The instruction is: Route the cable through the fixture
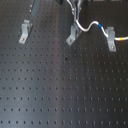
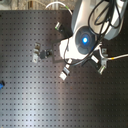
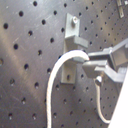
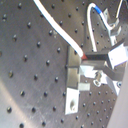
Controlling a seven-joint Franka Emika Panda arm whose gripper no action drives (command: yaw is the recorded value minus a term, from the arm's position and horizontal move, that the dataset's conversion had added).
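Black perforated board fills both exterior views. Going left to right in the first exterior view: one metal clip (image 1: 24, 31) stands bare; the middle clip (image 1: 74, 34) has the white cable (image 1: 89, 25) coming down to its forked top; the right clip (image 1: 111, 39) already carries the cable, which runs on past a yellow band (image 1: 101, 23). In the first wrist view the gripper (image 3: 91, 64) is pinching the cable right at the middle clip's fork. Judging by this, one clip is threaded, the second is in hand, and the left one remains.

Dim, soft-focus frames; wrist views blurred.
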